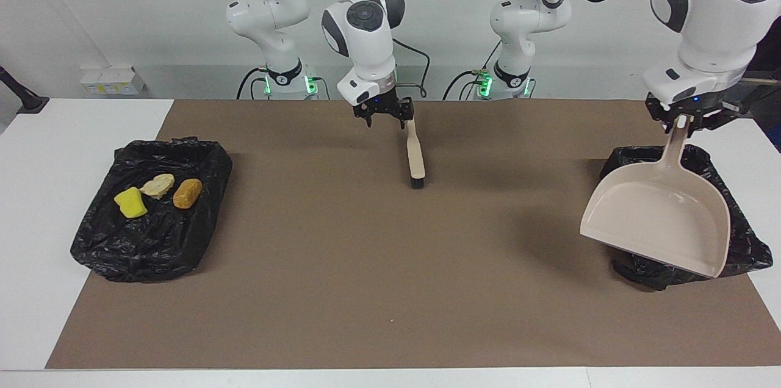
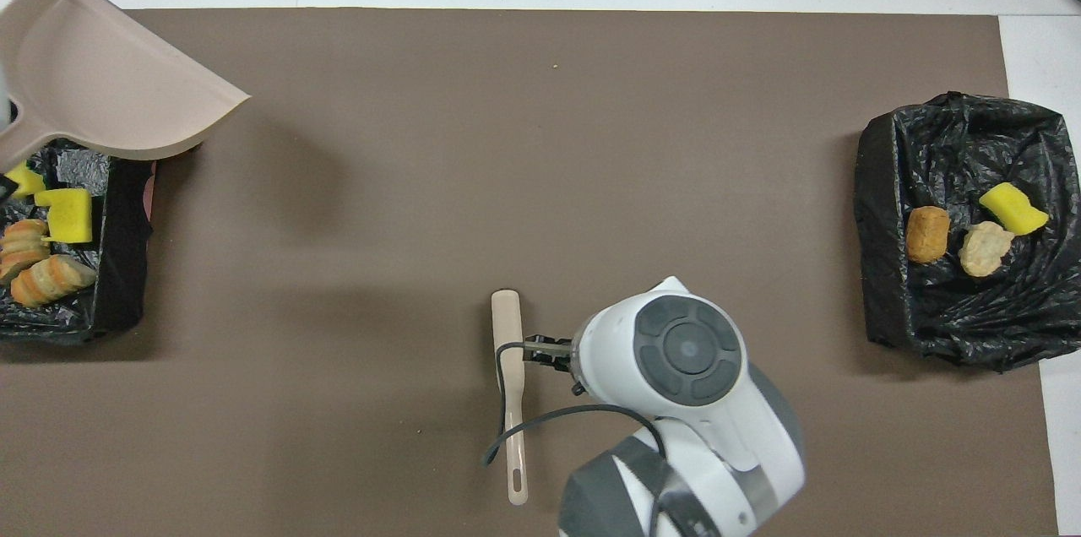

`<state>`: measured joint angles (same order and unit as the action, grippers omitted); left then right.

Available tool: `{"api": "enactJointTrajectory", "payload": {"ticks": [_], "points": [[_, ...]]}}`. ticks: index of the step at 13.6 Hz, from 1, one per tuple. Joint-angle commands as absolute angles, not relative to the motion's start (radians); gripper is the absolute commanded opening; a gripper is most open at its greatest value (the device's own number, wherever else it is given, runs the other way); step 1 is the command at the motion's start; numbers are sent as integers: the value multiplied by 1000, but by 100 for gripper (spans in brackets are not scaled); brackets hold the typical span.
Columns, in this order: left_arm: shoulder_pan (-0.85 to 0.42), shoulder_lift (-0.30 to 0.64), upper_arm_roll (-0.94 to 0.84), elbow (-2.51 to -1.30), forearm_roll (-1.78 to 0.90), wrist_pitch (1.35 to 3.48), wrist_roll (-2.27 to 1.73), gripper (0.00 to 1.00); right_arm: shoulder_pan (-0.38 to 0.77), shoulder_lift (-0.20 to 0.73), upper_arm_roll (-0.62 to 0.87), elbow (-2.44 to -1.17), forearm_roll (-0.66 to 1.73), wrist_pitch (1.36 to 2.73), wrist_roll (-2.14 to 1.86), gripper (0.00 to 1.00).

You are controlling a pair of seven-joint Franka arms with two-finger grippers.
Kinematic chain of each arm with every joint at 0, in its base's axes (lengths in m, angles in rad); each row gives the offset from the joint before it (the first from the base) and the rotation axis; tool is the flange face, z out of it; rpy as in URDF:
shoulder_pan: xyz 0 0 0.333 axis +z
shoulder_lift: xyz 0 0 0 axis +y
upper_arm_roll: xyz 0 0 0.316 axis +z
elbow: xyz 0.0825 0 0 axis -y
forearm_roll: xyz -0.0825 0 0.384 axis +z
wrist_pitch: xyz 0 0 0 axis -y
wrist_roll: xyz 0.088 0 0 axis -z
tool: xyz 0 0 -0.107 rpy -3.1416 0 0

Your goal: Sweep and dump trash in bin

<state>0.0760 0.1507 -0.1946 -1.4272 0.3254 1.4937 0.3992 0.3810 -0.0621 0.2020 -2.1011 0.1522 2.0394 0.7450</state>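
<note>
**Brush released on mat, dustpan held over bin**

The brush (image 1: pixel 416 156) is laid flat on the brown mat (image 1: pixel 341 266) mid-table, close to the robots' edge, handle toward the robots. The right gripper (image 1: pixel 384 113) hangs just beside the handle with fingers spread wide and nothing in them; the brush is judged set down because sweeping looks done. The dustpan (image 1: pixel 662 217) is clamped by its handle in the left gripper (image 1: pixel 682 122), tilted mouth-down over the bin (image 1: pixel 747 247) at the left arm's end, a pose suited to tipping. No scraps are seen in the pan.

Trash is seen only inside the black-lined bins: yellow sponge pieces (image 2: pixel 66 214) and bread chunks (image 2: pixel 46 279) in the bin under the dustpan, and one sponge piece (image 1: pixel 130 202) plus two bread-like chunks (image 1: pixel 187 193) in the other bin (image 1: pixel 146 247) at the right arm's end. No loose scraps are seen on the mat, apart from a tiny speck. The task is judged almost finished; the dustpan is not yet put down.
</note>
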Motion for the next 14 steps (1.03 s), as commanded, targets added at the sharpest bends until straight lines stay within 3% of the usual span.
{"api": "enactJointTrajectory", "payload": {"ticks": [1,5,7,12,14], "points": [[-38,147,-181,-1472,232,1506,136,0,280,-133,212,-2100,126,2007,678,100],[-217,149,-183,-1627,103,1745,-229,0,137,-124,212,-1947,108,1904,600,100],[-325,213,-181,-1696,80,1913,-377,0,103,-104,212,-1870,60,1855,575,100],[-437,348,-181,-1701,78,2135,-610,0,45,-64,212,-1752,23,1787,503,100],[-439,362,-183,-1713,80,2163,-604,0,19,-58,213,-1717,-6,1767,465,100]]}}
